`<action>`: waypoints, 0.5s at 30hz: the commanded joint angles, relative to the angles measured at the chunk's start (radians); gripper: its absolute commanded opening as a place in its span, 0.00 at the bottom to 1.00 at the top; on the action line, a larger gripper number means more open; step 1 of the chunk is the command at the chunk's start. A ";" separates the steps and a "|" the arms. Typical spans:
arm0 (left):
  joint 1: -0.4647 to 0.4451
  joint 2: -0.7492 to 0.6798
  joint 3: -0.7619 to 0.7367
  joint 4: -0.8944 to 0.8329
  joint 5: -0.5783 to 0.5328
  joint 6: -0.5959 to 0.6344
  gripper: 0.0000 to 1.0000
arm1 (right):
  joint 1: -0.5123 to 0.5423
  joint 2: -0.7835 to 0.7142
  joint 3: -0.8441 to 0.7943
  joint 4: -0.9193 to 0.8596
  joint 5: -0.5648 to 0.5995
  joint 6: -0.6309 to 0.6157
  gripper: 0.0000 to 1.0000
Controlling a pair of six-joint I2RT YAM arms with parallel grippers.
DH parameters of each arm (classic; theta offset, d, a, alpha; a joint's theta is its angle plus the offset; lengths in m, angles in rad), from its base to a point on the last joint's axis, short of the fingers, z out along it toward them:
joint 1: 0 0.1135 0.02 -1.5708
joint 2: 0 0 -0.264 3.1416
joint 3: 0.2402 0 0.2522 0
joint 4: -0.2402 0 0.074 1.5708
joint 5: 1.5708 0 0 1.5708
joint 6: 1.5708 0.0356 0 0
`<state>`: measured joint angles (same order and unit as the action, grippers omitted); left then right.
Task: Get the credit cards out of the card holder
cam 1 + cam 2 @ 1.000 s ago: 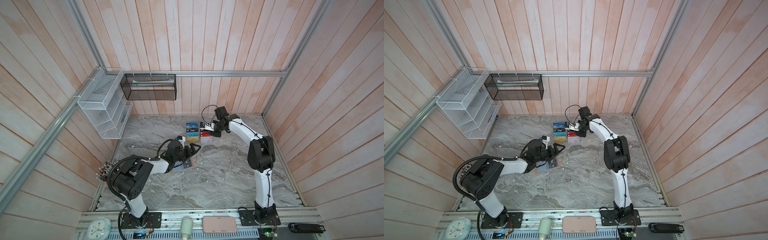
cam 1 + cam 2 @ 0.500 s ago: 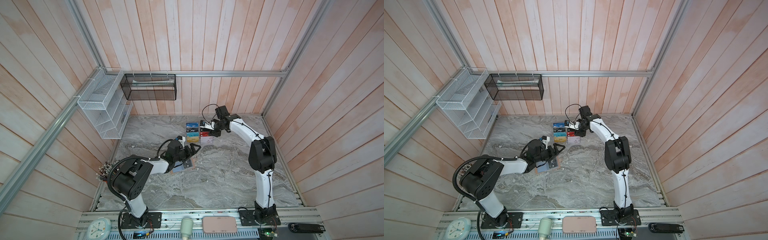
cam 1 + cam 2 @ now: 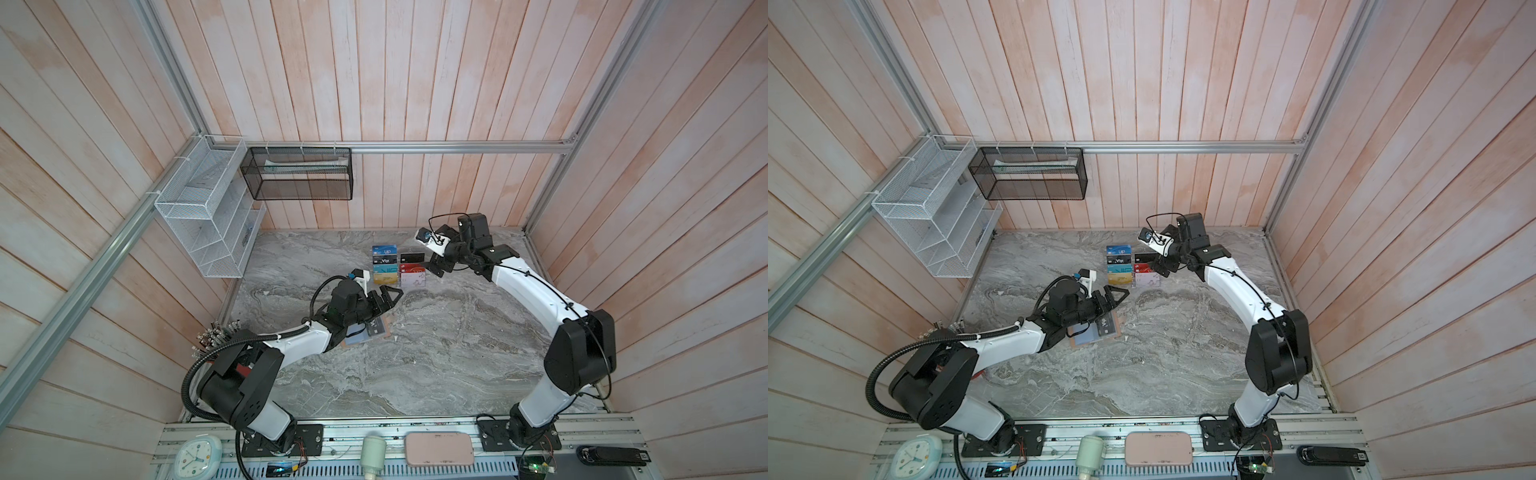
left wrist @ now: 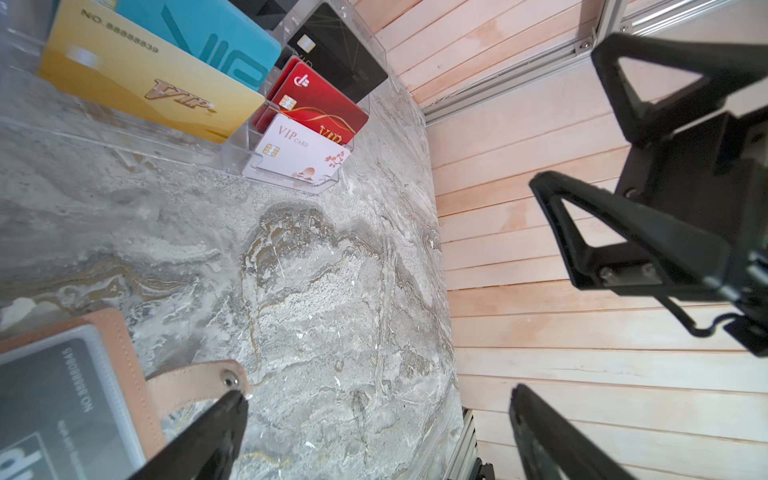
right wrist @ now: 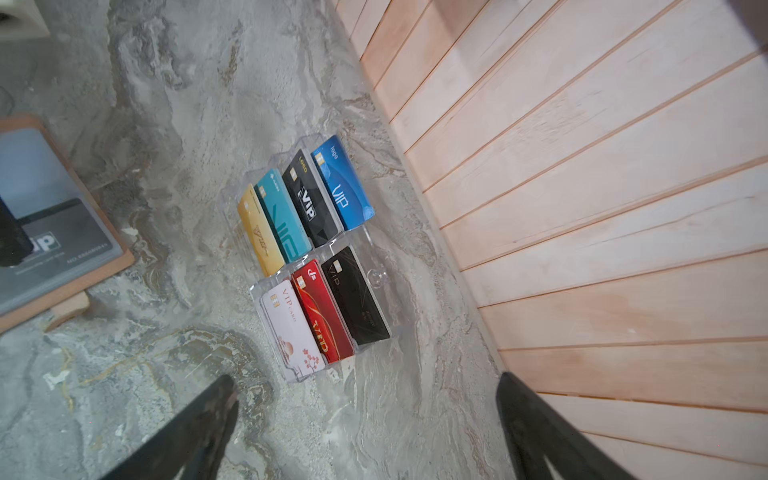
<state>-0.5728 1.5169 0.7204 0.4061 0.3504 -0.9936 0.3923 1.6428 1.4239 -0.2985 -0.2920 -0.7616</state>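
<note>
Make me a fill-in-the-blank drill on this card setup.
1. The card holder lies ____ on the marble table.
2. In the clear rack, the ____ card stands between the gold card and the black Vip card.
3. The right gripper is open and holds ____.
Missing words: open; teal; nothing.

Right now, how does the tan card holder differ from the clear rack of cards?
The card holder is tan and opaque; the rack is clear plastic. The card holder lies open and flat; the rack stands in steps, with its cards leaning. The card holder shows one dark card behind a window; the rack shows seven cards of several colours. Both rest on the marble table and hold VIP cards.
</note>
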 commanded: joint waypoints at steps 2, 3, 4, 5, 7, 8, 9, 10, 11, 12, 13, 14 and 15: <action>-0.011 -0.093 -0.030 -0.132 -0.083 0.054 1.00 | 0.007 -0.101 -0.071 0.159 0.060 0.306 0.98; -0.015 -0.115 -0.034 -0.154 -0.097 0.060 1.00 | 0.007 -0.116 -0.076 0.170 0.115 0.395 0.98; -0.019 -0.135 -0.037 -0.175 -0.108 0.067 1.00 | 0.007 -0.123 -0.072 0.164 0.149 0.451 0.98; -0.024 -0.156 -0.039 -0.204 -0.121 0.077 1.00 | 0.007 -0.130 -0.059 0.131 0.154 0.482 0.98; -0.030 -0.194 -0.043 -0.251 -0.139 0.095 1.00 | 0.007 -0.142 -0.051 0.091 0.146 0.540 0.98; -0.031 -0.212 -0.047 -0.275 -0.146 0.106 1.00 | 0.006 -0.150 -0.055 0.081 0.155 0.584 0.98; -0.031 -0.232 -0.050 -0.301 -0.152 0.119 1.00 | 0.006 -0.155 -0.058 0.069 0.154 0.621 0.98; -0.032 -0.246 -0.053 -0.322 -0.157 0.130 1.00 | 0.005 -0.160 -0.065 0.061 0.144 0.647 0.98; -0.033 -0.261 -0.056 -0.349 -0.161 0.142 1.00 | 0.005 -0.169 -0.083 0.068 0.142 0.678 0.98; -0.032 -0.275 -0.058 -0.377 -0.162 0.155 1.00 | 0.007 -0.179 -0.109 0.083 0.135 0.708 0.96; -0.034 -0.287 -0.059 -0.396 -0.164 0.165 1.00 | 0.008 -0.188 -0.132 0.090 0.117 0.728 0.94; -0.032 -0.300 -0.066 -0.409 -0.166 0.176 1.00 | 0.013 -0.201 -0.157 0.097 0.104 0.756 0.94; -0.034 -0.314 -0.075 -0.417 -0.167 0.185 1.00 | 0.016 -0.216 -0.188 0.113 0.091 0.801 0.98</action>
<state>-0.6018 1.2362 0.6712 0.0845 0.2192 -0.8707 0.3969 1.4635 1.2987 -0.1944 -0.1738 -0.1257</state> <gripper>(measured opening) 0.999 0.951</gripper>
